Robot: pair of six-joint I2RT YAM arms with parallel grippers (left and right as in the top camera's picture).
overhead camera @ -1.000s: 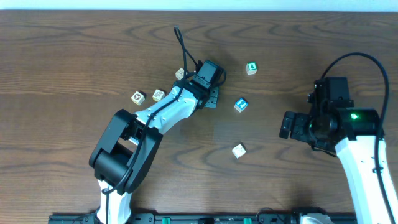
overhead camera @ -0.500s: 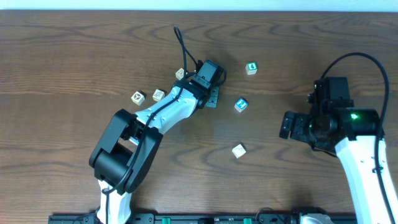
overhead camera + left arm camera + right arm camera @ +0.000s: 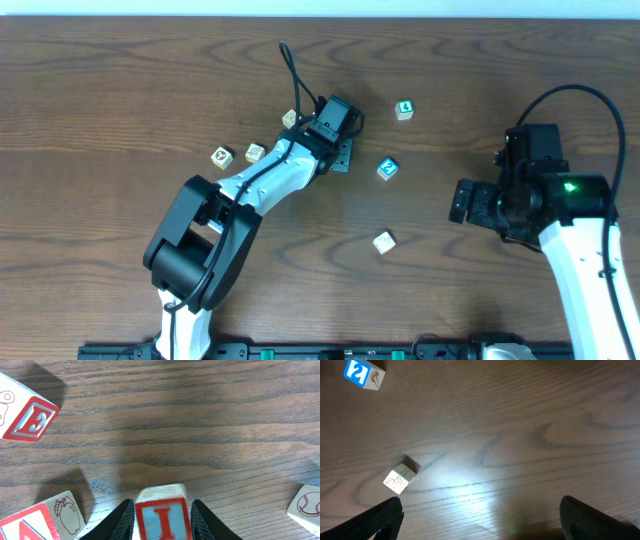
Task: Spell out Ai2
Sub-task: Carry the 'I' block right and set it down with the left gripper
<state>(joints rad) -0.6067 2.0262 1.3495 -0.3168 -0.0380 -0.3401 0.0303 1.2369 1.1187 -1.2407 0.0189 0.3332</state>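
From overhead, the left gripper [image 3: 340,152] sits low over the middle of the table [image 3: 120,60] with a block hidden beneath the wrist. The blue 2 block [image 3: 387,168] lies just to its right, and the right gripper [image 3: 459,201] waits well apart at the far side. The left wrist view settles it: the jaws are opening, loose on either flank of the red I block [image 3: 162,512], its letter upright and facing the camera. The A block [image 3: 25,527] is near at lower left and the E block [image 3: 25,415] farther up. The step in hand looks like placing the I beside the A. That calls for a lift clear of the neighbours, a level carry without twisting, and a flat set-down just beside the A before letting go. In the right wrist view that gripper stands spread wide and empty, with the blue 2 block at upper left, free to finish the row.
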